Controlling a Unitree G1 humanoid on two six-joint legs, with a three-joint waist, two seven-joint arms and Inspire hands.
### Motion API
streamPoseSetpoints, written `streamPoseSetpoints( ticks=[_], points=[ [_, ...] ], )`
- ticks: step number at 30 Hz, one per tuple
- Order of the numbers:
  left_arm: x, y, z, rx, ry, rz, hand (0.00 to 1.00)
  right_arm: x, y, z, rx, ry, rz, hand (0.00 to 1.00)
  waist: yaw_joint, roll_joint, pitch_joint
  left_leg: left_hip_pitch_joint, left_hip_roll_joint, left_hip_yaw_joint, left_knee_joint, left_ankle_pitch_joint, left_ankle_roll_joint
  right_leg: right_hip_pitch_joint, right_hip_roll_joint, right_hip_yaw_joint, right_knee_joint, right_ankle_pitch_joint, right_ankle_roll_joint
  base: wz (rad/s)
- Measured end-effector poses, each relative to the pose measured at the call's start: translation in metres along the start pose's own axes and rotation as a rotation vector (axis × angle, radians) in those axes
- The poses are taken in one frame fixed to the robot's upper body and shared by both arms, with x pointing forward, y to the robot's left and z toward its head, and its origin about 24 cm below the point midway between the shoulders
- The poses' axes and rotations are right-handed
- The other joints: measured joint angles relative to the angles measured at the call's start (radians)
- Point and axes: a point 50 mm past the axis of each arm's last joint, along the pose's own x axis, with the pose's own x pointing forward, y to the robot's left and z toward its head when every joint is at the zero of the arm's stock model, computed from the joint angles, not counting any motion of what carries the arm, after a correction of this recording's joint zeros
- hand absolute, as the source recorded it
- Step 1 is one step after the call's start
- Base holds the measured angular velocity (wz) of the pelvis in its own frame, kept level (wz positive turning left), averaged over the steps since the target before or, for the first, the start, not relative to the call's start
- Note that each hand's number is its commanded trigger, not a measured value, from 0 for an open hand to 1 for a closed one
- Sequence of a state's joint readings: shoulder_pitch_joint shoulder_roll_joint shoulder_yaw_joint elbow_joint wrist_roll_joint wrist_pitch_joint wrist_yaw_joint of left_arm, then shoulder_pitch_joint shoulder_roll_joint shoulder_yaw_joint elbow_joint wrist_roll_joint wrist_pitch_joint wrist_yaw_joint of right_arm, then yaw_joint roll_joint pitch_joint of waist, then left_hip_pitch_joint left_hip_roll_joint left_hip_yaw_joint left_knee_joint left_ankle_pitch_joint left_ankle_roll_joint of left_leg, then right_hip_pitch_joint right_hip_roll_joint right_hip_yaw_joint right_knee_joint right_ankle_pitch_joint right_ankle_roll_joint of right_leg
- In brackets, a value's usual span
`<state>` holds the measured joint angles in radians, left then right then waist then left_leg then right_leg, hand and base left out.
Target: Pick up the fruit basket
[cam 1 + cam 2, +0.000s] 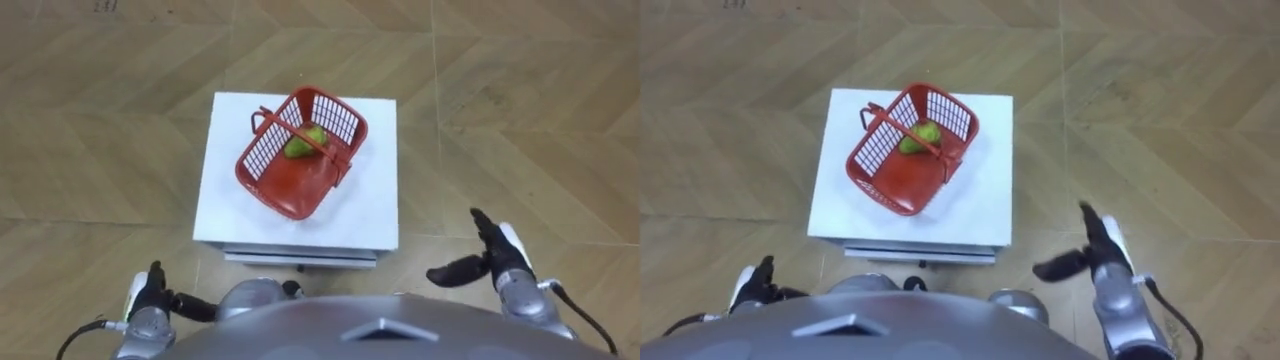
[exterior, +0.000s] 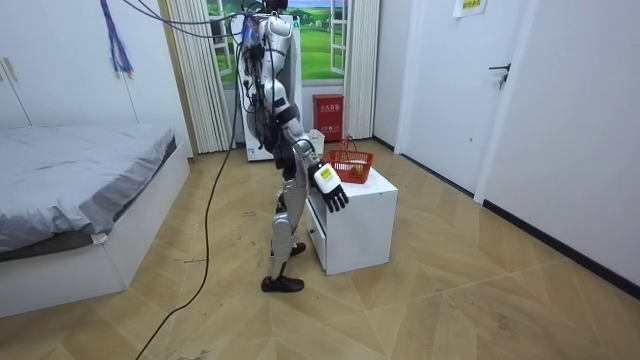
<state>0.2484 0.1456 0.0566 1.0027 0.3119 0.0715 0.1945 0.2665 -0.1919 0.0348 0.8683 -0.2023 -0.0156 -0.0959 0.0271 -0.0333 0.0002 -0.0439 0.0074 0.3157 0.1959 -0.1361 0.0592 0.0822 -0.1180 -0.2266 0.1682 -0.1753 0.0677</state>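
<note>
A red plastic basket (image 1: 300,155) (image 1: 910,150) (image 2: 349,164) stands on a white cabinet (image 1: 370,215) (image 1: 985,215) (image 2: 355,225), with a green fruit (image 1: 307,141) (image 1: 919,136) inside and its handle up across the middle. My right hand (image 1: 490,255) (image 1: 1095,255) (image 2: 331,187) hovers open in front of the cabinet's near right corner, fingers straight, thumb pointing left. My left hand (image 1: 150,295) (image 1: 752,285) hangs low at the lower left, short of the cabinet. Neither hand touches the basket.
I stand upright facing the cabinet's drawer side on a wooden herringbone floor (image 1: 520,90). In the room view a bed (image 2: 70,195) lies at the left, curtains and a window behind, doors on the right wall.
</note>
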Motion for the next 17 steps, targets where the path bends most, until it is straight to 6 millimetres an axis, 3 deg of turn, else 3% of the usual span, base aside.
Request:
streamPoseSetpoints(
  ticks=[2,3,6,12,17],
  points=[
    [-0.001,-0.002,-0.006,0.011,0.025,-0.005,0.0,0.0,0.003,-0.01,0.005,0.051,0.012,0.0,0.0,-0.002,0.0033,0.016,0.0,0.0,0.0,-0.003,-0.003,0.016,0.0,0.0,-0.001,-0.001,0.001,0.0],
    [-0.002,-0.003,-0.01,0.016,0.039,-0.009,0.0,0.0,0.006,-0.017,0.014,0.088,0.021,0.0,-0.001,-0.002,0.0096,0.024,0.0,0.0,0.001,-0.008,-0.008,0.024,0.0,0.002,-0.002,-0.002,0.002,0.0],
    [-0.003,-0.007,-0.015,0.033,0.072,-0.017,0.0,0.0,0.011,-0.027,0.005,0.164,0.033,0.0,0.0,-0.004,0.0097,0.034,-0.001,0.0,0.001,-0.01,-0.008,0.035,0.0,0.004,0.0,-0.005,0.005,0.0],
    [-0.007,-0.014,-0.026,0.054,0.154,-0.057,0.0,-0.009,0.023,-0.057,-0.072,0.364,0.125,0.0,-0.008,-0.01,-0.001,0.04,-0.005,-0.015,0.018,-0.01,-0.004,0.05,-0.005,-0.008,0.001,-0.027,0.002,0.07],
    [-0.007,-0.017,-0.027,0.093,0.177,-0.094,0.0,-0.016,0.027,-0.071,-0.081,0.471,0.179,0.0,-0.012,-0.011,-0.001,0.049,-0.005,-0.028,0.025,-0.011,-0.007,0.066,-0.004,-0.021,0.003,-0.037,-0.002,0.08]
  ],
)
